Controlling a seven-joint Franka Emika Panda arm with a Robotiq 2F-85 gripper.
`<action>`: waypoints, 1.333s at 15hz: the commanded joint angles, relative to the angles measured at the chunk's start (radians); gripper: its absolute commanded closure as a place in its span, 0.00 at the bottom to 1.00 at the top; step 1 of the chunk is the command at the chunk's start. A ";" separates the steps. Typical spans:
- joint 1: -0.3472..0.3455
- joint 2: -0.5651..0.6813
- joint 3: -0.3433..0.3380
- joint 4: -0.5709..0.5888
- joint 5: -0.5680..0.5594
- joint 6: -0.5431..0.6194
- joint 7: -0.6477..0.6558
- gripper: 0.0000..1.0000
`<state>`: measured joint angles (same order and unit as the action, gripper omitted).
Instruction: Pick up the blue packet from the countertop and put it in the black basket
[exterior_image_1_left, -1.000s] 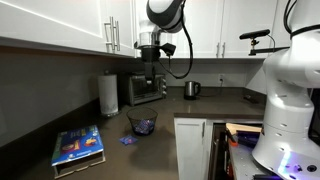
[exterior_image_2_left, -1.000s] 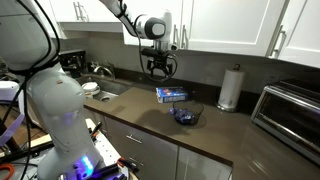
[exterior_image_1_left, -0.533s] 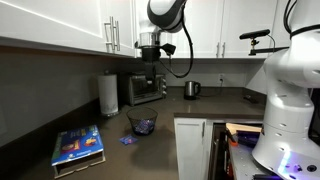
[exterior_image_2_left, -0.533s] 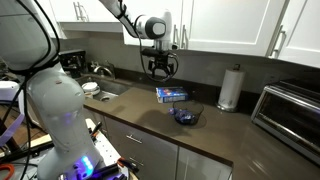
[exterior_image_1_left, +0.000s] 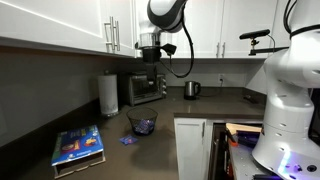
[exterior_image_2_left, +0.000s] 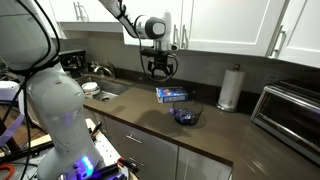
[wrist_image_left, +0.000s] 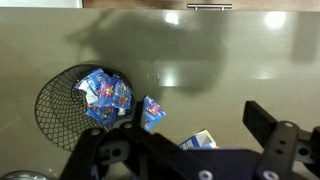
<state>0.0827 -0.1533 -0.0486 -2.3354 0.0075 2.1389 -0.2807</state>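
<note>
Nothing has changed over the last second: the gripper still hangs high over the counter, and no object has moved. It means I have made no headway, and the descent is yet to start.

In the wrist view the jaws stand wide apart with nothing between them, so the gripper is released and empty.

The packet lies flat on the counter, just beside the rim of the basket, apart from it or barely touching; I cannot tell which. In an exterior view the packet sits in front of the basket. Blue packets already lie inside the basket. Another blue thing peeks out behind the gripper; I cannot tell what it is.

The box lies well off to the side.

My judgement: the task is at its very start. I need to shift over the packet and come straight down. It is thin and flat, so the pinch could slip, and the jaws could nudge the basket as they shut
</note>
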 joint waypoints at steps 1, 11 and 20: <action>-0.017 0.000 0.017 0.001 0.003 -0.002 -0.002 0.00; -0.014 -0.009 0.032 0.001 -0.025 -0.002 -0.002 0.00; -0.017 0.056 0.038 0.006 -0.033 0.093 0.022 0.00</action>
<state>0.0825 -0.1390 -0.0234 -2.3354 -0.0201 2.1692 -0.2806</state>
